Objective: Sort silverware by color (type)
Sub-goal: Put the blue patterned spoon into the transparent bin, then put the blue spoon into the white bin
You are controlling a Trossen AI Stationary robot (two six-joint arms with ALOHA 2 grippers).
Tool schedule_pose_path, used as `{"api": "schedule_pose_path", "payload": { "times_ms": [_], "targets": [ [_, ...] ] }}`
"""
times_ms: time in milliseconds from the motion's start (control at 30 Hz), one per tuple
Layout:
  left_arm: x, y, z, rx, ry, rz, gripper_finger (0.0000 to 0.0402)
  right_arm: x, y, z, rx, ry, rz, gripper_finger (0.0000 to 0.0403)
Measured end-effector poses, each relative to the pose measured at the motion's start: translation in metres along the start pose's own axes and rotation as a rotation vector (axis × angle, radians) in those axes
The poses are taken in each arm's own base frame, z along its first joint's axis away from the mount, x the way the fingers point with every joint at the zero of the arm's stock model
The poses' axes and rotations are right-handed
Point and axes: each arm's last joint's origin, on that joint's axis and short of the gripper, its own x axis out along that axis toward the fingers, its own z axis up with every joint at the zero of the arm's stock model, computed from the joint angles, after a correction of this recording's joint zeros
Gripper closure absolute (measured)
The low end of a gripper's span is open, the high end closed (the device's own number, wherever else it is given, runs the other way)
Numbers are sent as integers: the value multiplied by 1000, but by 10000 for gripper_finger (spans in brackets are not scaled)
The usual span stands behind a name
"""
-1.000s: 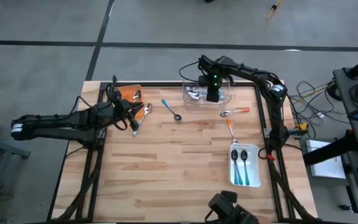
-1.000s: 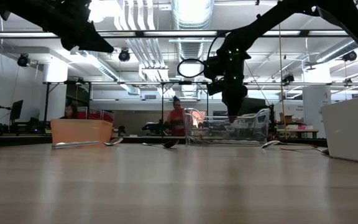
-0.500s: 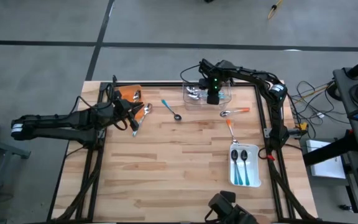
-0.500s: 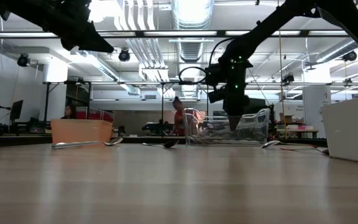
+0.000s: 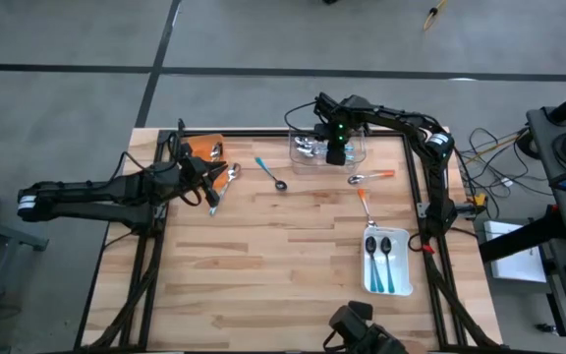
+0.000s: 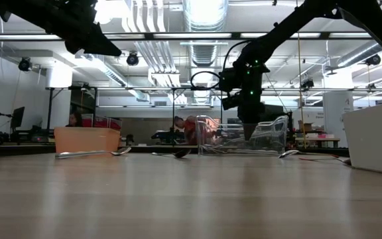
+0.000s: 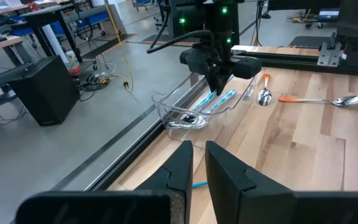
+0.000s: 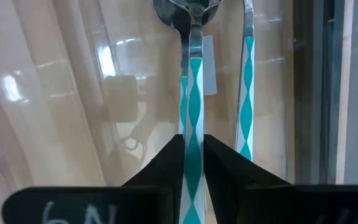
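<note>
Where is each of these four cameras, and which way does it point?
High: overhead, straight down on the table; both arms show.
Low: at tabletop height, level across into the room; arms come from above.
Left wrist: past the left gripper, toward the clear tray.
Right wrist: down the right gripper at a teal spoon.
All four show that tray.

Right arm: reaches from the right edge across the table's far side, wrist bent down.
Right gripper [image 5: 337, 155]: pointing straight down, low, fingers [image 8: 224, 167] narrowly parted with a teal-patterned spoon handle [image 8: 193, 118] between them.
Left arm: stretched in from the left, lying low.
Left gripper [image 5: 214, 187]: near the far-left corner, raised off the surface, fingers nearly together.
</note>
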Motion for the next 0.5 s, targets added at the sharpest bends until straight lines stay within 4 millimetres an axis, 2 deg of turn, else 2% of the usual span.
{"api": "schedule_pose_path", "payload": {
  "times_ms": [167,500],
  "targets": [
    [0,0,0,0,0,0,374,0,0,0,1,3,2,341],
    [0,0,0,0,0,0,374,0,1,-2,29,17,10,348]
  ]
}}
